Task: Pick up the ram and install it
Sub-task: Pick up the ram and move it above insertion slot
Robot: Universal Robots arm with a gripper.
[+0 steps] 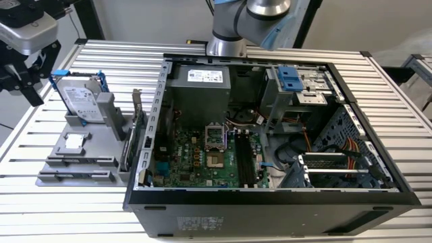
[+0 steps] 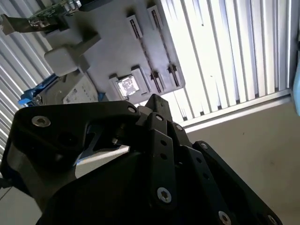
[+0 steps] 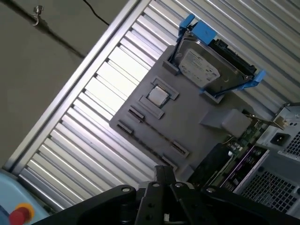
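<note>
Fingers (image 3: 161, 178): drawn close together with nothing between them, poised above the gray tray (image 3: 187, 119) on the slatted bench (image 3: 101, 89).
Ram: you cannot pick it out for certain. A thin dark line between the end blocks of the slotted holders (image 3: 180, 149) may be the stick standing on edge.
Holders' place: the tray end opposite the hard drive (image 1: 81, 98), past the square chip (image 1: 76, 143).
Direction from the fingers: in the exterior view the fingers hang at the exterior view's left, beside the hard drive. The holders lie nearer that camera, with the drive and chip between.
Long axis: the holders run across the tray, pointing toward the open computer case (image 1: 270, 202).
Destination: the long memory sockets (image 1: 246, 157) on the motherboard lie well apart from the tray, their axis roughly square to the holders'. Whether one is filled cannot be told.
Stage (judgement): nothing is gripped, so you should read the pick-up as not yet made.
</note>
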